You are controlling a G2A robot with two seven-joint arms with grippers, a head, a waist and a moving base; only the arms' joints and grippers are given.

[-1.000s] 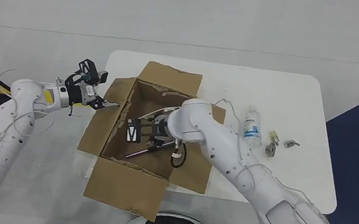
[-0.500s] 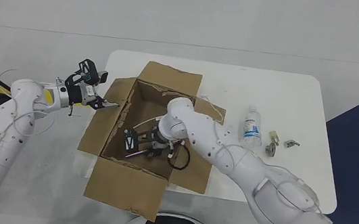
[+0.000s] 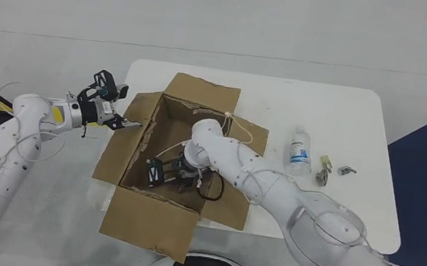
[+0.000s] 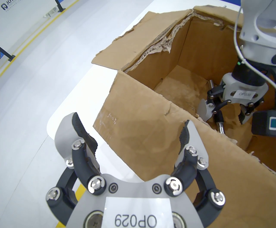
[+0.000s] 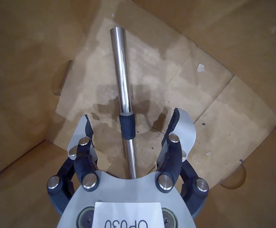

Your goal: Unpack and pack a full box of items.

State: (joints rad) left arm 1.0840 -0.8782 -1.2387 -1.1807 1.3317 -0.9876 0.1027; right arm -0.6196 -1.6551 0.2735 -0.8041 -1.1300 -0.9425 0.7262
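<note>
Steel-bright, stiff and likely slippery, the silver metal rod (image 5: 121, 71) lies below your spread right gripper (image 5: 131, 117); pinch its black rubber collar (image 5: 127, 126).

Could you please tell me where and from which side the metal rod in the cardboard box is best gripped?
Grip the metal rod at its black collar, from straight above, jaws set across its length. It seems to lie flat on the box floor, leaving only its sides free, and the collar looks less slippery than polished steel. The open right gripper straddles it there.
</note>
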